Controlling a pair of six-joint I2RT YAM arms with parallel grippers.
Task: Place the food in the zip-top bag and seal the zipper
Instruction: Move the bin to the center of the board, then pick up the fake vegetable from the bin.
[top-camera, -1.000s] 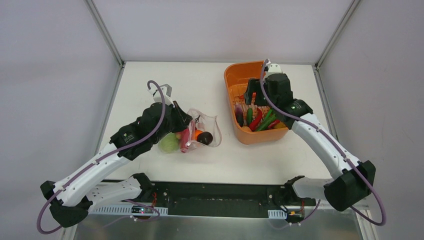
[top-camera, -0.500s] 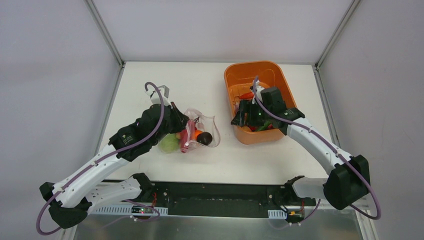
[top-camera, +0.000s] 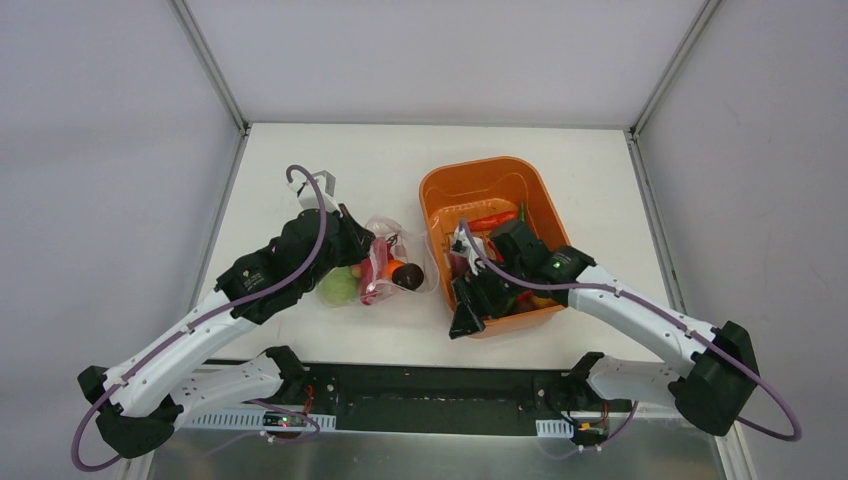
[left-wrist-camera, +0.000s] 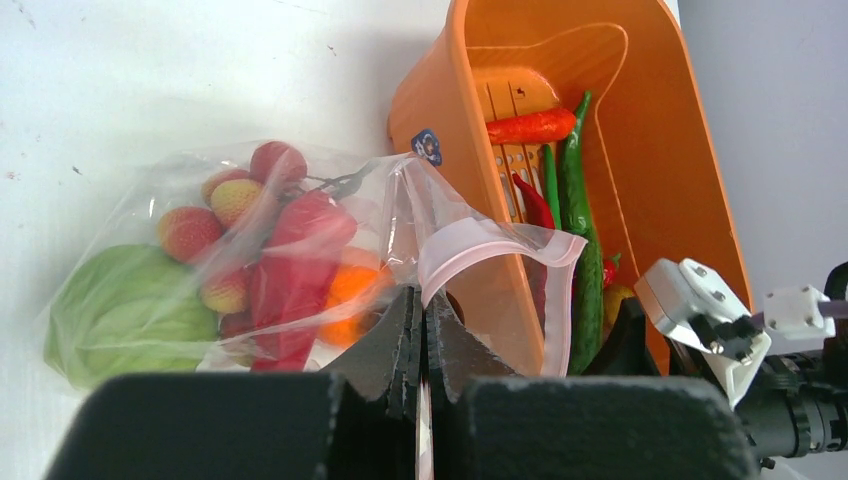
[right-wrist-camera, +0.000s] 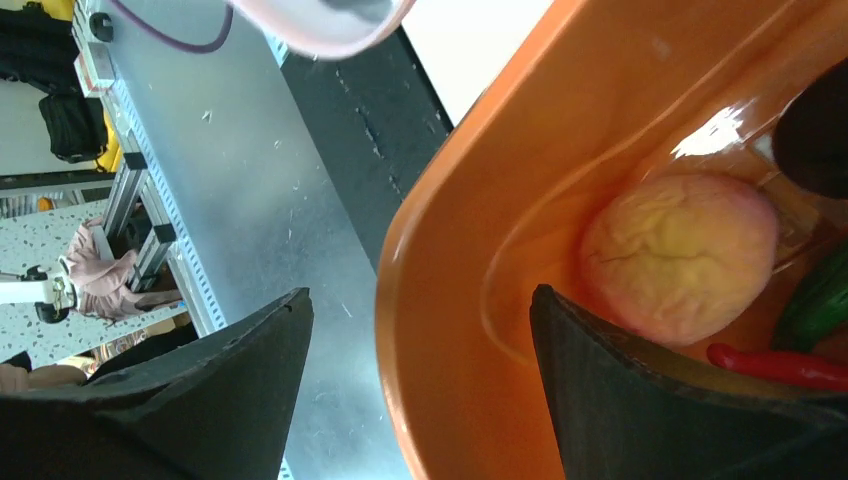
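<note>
The zip-top bag (top-camera: 425, 255) lies on the worktop (top-camera: 300, 160) just left of the orange tub (top-camera: 480, 170). Its long axis runs left to right, and its mouth points right toward the tub. The left gripper (left-wrist-camera: 421, 310) is clamped shut on the near edge of the mouth. It holds the edge up so that the pink zipper (left-wrist-camera: 480, 245) curls open in a loop.

Inside the bag are a light green leafy piece (left-wrist-camera: 120, 310), a red pepper (left-wrist-camera: 300, 240), red-yellow fruits (left-wrist-camera: 235, 200), an orange piece (left-wrist-camera: 350, 285) and a dark purple piece (top-camera: 411, 277).

The right gripper (right-wrist-camera: 420, 300) is spread wide and straddles the tub's near wall, one finger outside and one inside. In the tub, a long green pepper (left-wrist-camera: 578, 200) lies lengthwise, a red chilli (left-wrist-camera: 530, 127) lies crosswise, and a pale yellow-pink round fruit (right-wrist-camera: 680, 255) sits by the inner finger.
</note>
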